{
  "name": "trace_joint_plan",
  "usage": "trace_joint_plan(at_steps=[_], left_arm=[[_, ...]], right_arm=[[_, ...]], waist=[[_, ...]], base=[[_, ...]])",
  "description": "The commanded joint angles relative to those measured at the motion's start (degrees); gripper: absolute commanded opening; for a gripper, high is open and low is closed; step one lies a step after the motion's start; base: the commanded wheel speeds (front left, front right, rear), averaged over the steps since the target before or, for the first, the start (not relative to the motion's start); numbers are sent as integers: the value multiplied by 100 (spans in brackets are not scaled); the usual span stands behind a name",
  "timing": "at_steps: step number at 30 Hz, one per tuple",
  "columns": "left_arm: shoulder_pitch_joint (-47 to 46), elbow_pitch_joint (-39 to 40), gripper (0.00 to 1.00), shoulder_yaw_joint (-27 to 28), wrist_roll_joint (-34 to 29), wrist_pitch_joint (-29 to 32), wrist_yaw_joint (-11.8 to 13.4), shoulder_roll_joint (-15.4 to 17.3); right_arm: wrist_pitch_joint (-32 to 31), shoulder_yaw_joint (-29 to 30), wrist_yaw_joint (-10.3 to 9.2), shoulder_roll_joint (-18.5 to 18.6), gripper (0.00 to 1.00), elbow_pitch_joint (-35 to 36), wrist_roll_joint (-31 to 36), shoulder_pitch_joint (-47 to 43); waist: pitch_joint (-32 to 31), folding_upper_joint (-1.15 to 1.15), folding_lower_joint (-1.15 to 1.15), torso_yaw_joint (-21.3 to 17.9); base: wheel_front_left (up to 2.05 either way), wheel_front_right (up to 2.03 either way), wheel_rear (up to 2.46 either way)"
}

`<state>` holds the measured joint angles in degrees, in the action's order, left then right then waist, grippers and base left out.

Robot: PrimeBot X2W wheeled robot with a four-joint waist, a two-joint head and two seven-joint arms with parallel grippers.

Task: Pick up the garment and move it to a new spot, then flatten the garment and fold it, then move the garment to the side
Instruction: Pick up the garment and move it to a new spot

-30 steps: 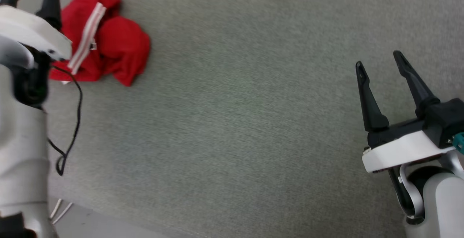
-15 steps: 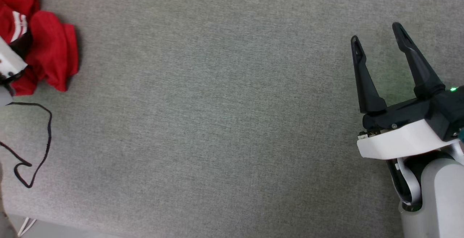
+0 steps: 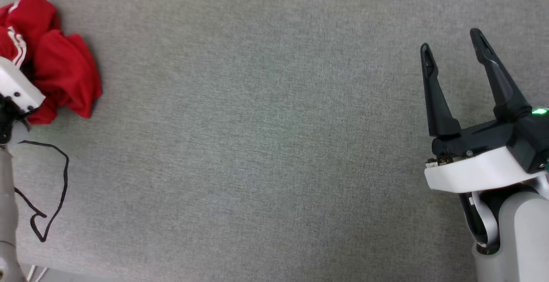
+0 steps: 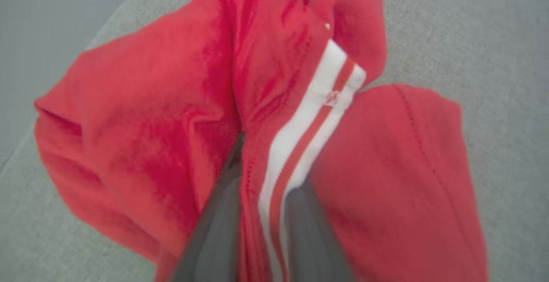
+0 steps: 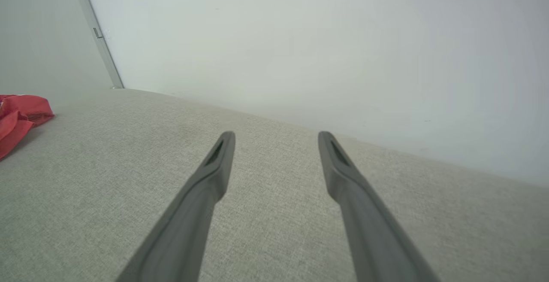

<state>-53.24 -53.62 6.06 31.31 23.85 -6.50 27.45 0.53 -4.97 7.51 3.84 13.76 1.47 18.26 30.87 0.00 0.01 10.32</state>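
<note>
Grey cloth surface; left jaws now pinched on garment, earlier wide; right jaws open, unchanged

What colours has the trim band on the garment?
The trim band is white with a red stripe; left wrist view.

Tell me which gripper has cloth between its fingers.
The left gripper: its fingers pinch the garment at its striped trim. The right gripper stands open, apart from it.
</note>
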Motion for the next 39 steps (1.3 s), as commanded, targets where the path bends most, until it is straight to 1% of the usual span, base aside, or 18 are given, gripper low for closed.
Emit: trace_joint_plan(at_steps=[1,5,10,16,19,21,24,30,33,37,39], left_arm=[[17,18,0,-50,-76,-165,4,-29],[-85,184,0,-204,-279,-831,-27,6],[-9,466,0,-354,-475,-1743,-34,-82],[258,923,0,-511,-575,-2516,-38,-380],[550,1207,0,-608,-624,-2789,-24,-539],[763,1478,0,-738,-663,-2892,-22,-726],[1141,1934,0,-865,-690,-2980,19,-915],[1893,2955,0,-1228,-739,-2952,100,-1418],[2216,3365,0,-1410,-693,-2943,134,-1657],[2675,3677,0,-1790,-680,-2865,129,-2032],[2873,3718,0,-1990,-679,-2820,129,-2148]], right_arm=[[20,14,-4,-22,100,-33,-43,-108],[57,123,-4,-55,100,-128,-97,-265],[93,314,-4,-88,100,-184,-194,-561],[85,553,-4,-99,100,-185,-404,-964],[80,542,-4,-101,100,-223,-555,-1141],[80,591,-4,-96,100,-222,-652,-1240],[84,504,-3,-98,100,-251,-761,-1355],[66,476,-3,-97,100,-256,-842,-1541],[38,497,-4,-97,100,-227,-848,-1617],[20,545,-4,-95,100,-195,-898,-1693],[18,562,-3,-97,100,-183,-906,-1712]], waist=[[-253,0,-1,71],[-679,0,-1,106],[-1224,0,-1,75],[-1772,0,-1,-108],[-2005,0,-1,-341],[-2113,0,-1,-494],[-2275,0,-1,-821],[-2479,0,-1,-1501],[-2506,0,-1,-1771],[-2473,0,-1,-2034],[-2418,0,-1,-2118]], base=[[0,0,0],[0,0,0],[0,0,0],[0,0,0],[0,0,0],[0,0,0],[0,0,0],[0,0,0],[0,0,0],[0,0,0],[0,0,0]])
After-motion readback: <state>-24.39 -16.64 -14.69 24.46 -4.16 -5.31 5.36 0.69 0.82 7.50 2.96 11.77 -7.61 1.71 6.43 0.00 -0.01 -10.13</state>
